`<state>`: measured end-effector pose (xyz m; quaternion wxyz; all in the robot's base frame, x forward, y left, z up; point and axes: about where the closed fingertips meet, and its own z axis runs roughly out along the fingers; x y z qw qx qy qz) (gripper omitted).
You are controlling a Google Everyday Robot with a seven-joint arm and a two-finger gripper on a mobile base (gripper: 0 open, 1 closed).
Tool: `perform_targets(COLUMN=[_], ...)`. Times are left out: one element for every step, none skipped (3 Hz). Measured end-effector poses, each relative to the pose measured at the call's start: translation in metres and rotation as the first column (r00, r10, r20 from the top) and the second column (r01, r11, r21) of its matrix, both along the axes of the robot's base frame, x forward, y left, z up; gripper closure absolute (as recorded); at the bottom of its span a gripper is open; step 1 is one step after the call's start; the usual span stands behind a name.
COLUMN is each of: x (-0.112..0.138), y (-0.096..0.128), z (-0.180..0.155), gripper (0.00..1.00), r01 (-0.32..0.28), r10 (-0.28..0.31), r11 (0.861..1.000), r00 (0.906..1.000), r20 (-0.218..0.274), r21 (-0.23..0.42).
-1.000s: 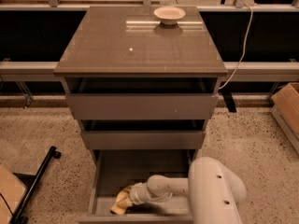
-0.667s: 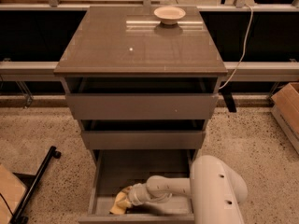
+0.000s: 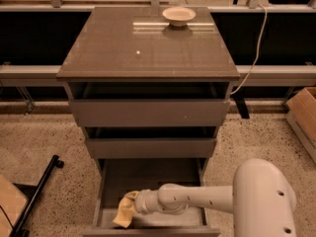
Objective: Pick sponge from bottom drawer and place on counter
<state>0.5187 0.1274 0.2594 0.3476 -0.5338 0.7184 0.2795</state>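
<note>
Speckled stone floor [image 3: 39,147] spreads round a grey-brown cabinet of three drawers, with a dark recess and a pale rail behind it. A cardboard box [image 3: 303,112] sits at the right edge of the view and a black stand [image 3: 37,191] lies on the floor to the left.

The counter [image 3: 98,38] is glossy. It carries only a pale bowl [image 3: 178,16], close to its far edge and right of the middle, and a small white dot [image 3: 138,52] nearer the centre.

The robot's white arm [image 3: 197,199] reaches in from the lower right. Its bulky housing now stands further right than a second ago.

The bottom drawer [image 3: 148,174] is pulled well out, forward of the counter's front edge.

The gripper [image 3: 137,202] is down in the drawer's front-left part, below the counter's front-left corner. The sponge [image 3: 124,212] hangs folded right against its tip and hides it, so I cannot tell how far the claw is open, but it has a hold.

The sponge has barely shifted in the view, but sits higher. I judge that the grasp is only just made. The lift out of the drawer has begun, and the move to the counter is yet to come.
</note>
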Motion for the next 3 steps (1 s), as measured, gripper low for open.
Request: perform_targets(x=[-0.033, -0.062, -0.078], y=[-0.002, -0.01, -0.022], z=[0.051, 0.115, 0.181], gripper=[1.0, 1.0, 1.0], r01=[-0.036, -0.061, -0.069], r10=[0.034, 0.05, 0.048], r11=[0.998, 0.992, 0.988], r00=[0.9985, 0.9944, 0.988], r20=[0.043, 0.094, 0.147], r21=[0.058, 0.115, 0.141])
